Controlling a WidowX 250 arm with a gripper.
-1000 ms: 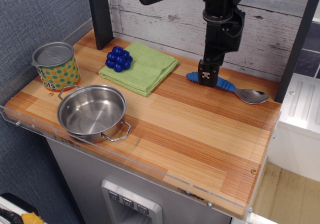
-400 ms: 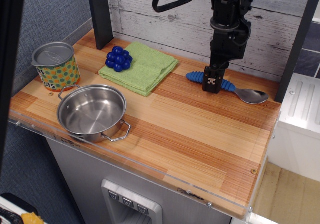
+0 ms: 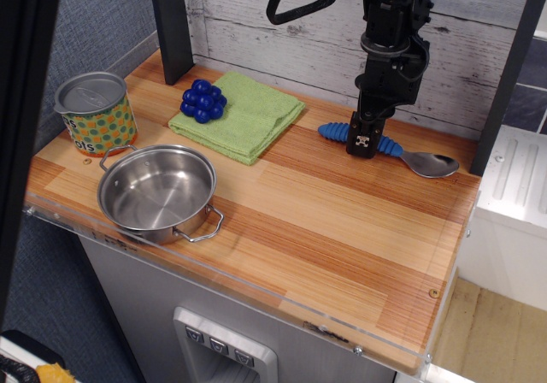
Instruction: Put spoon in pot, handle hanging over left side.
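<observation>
The spoon (image 3: 432, 164) lies flat at the back right of the wooden table, its silver bowl pointing right and its ribbed blue handle (image 3: 335, 131) pointing left. My gripper (image 3: 362, 144) points straight down over the middle of the handle, with its fingertips at the handle's level and covering that part. The view does not show whether the fingers press on the handle. The spoon rests on the table. The shiny steel pot (image 3: 158, 197) stands empty at the front left, far from the gripper, with its two wire loop handles at the back left and front right.
A tin can (image 3: 96, 114) with an orange-and-green dotted label stands behind the pot on the left. A green cloth (image 3: 248, 118) with a knobbly blue ball (image 3: 202, 101) on it lies at the back. A black post (image 3: 171, 24) rises at the back left.
My gripper has moved slightly right and down along the handle, then held still. The spoon has not moved.
</observation>
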